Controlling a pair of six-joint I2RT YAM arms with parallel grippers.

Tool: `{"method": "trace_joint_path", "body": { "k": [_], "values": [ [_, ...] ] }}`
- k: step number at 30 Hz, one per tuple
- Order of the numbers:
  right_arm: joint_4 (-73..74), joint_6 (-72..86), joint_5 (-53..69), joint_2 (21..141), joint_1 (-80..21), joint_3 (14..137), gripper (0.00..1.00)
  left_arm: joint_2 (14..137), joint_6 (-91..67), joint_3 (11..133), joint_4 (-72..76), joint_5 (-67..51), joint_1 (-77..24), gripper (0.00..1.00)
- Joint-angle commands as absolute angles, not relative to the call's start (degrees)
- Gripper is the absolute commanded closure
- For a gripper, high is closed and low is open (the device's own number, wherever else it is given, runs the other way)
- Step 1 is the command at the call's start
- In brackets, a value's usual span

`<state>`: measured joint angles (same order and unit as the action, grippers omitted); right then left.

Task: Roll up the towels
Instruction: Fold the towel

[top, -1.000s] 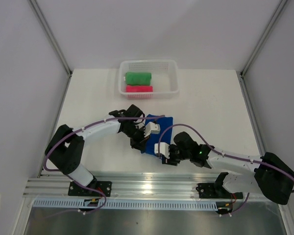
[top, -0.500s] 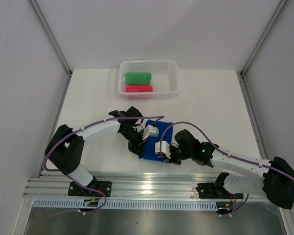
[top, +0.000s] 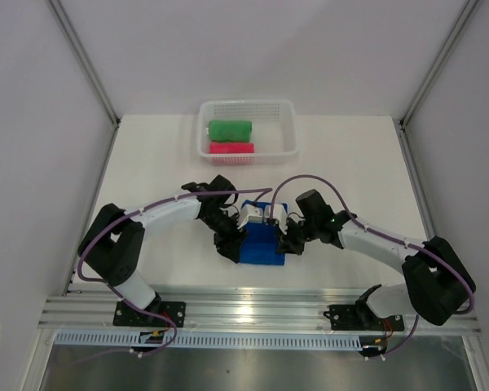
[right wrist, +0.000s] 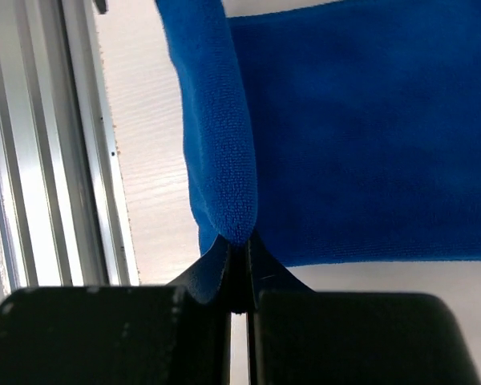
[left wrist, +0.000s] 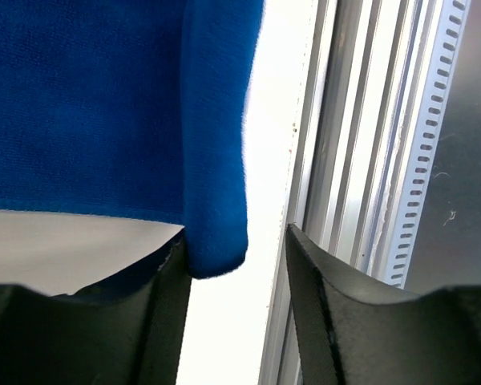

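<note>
The blue towel (top: 262, 248) lies on the table between my two grippers, its near edge folded over into a thick roll. My left gripper (top: 234, 248) is at the towel's left end. In the left wrist view this gripper (left wrist: 236, 277) is open, and the rolled end (left wrist: 216, 233) rests against one finger without being pinched. My right gripper (top: 287, 243) is at the towel's right end. In the right wrist view it (right wrist: 239, 250) is shut on the tip of the rolled edge (right wrist: 224, 176). The green towel (top: 230, 129) and pink towel (top: 231, 148) lie rolled in the basket.
The white mesh basket (top: 284, 130) stands at the back middle of the table. The aluminium rail (top: 253, 309) runs along the near edge, close to the blue towel. It also shows in the wrist views as rail (left wrist: 345, 160) and rail (right wrist: 48, 160).
My right gripper closed on the towel's near edge and carried it away from the rail. My left gripper opened and released the towel. The towel now looks shorter and bunched.
</note>
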<state>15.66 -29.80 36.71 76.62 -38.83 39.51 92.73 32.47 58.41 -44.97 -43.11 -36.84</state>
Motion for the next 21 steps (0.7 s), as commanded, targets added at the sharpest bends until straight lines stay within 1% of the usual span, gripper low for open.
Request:
{"method": "trace_joint_path", "body": {
  "k": [1,2,4,5,6,7,8,9,12,13,15,16,18,20,21],
  "values": [
    [18.53,-30.58,38.41,79.27,-37.18,43.59,1.0,92.99,31.47,60.29,-41.93,-44.65,-37.18,0.46],
    [19.07,-30.59,38.41,80.67,-36.48,44.64,1.0,93.08,30.94,60.29,-41.23,-44.21,-37.18,0.45],
    [19.6,-30.41,38.67,82.0,-36.12,45.52,1.0,93.86,29.45,60.64,-39.21,-42.11,-37.18,0.45],
    [19.6,-30.32,38.41,82.87,-35.95,46.05,1.0,94.3,28.31,60.56,-38.59,-41.49,-37.26,0.48],
    [19.51,-30.41,38.32,83.14,-35.86,46.32,0.98,94.83,27.52,60.73,-37.54,-40.35,-37.18,0.52],
    [19.51,-30.58,38.15,83.41,-35.77,46.41,0.92,95.79,26.73,60.82,-36.92,-39.65,-37.18,0.58],
    [19.51,-30.59,37.97,83.58,-35.77,46.75,0.9,96.24,25.59,60.99,-36.48,-39.12,-37.18,0.75],
    [19.16,-30.41,37.79,83.85,-35.34,46.76,0.89,96.68,25.23,61.26,-36.13,-38.5,-37.18,0.79],
    [18.81,-29.53,37.71,83.94,-34.46,46.67,0.83,97.56,24.18,61.17,-35.07,-38.15,-37.09,0.81],
    [18.37,-29.27,37.44,84.02,-34.37,46.67,0.78,97.73,23.73,61.17,-34.2,-37.71,-37.0,0.82],
    [18.02,-28.92,37.18,84.11,-34.45,46.93,0.71,98.44,23.38,61.96,-34.72,-37.97,-36.91,0.83],
    [17.41,-28.05,36.31,84.37,-34.37,47.02,0.65,98.61,23.2,62.4,-34.72,-37.36,-36.83,0.85],
    [17.31,-26.55,35.42,84.64,-34.1,47.37,0.66,98.61,23.03,62.93,-35.07,-36.39,-36.65,0.85],
    [17.05,-26.63,36.38,85.08,-33.66,47.72,0.81,98.35,23.55,63.37,-35.85,-37.44,-35.51,0.85],
    [16.96,-26.72,36.82,85.34,-33.75,47.81,0.89,98.09,23.73,63.2,-36.12,-38.14,-34.9,0.84]
  ]
}}
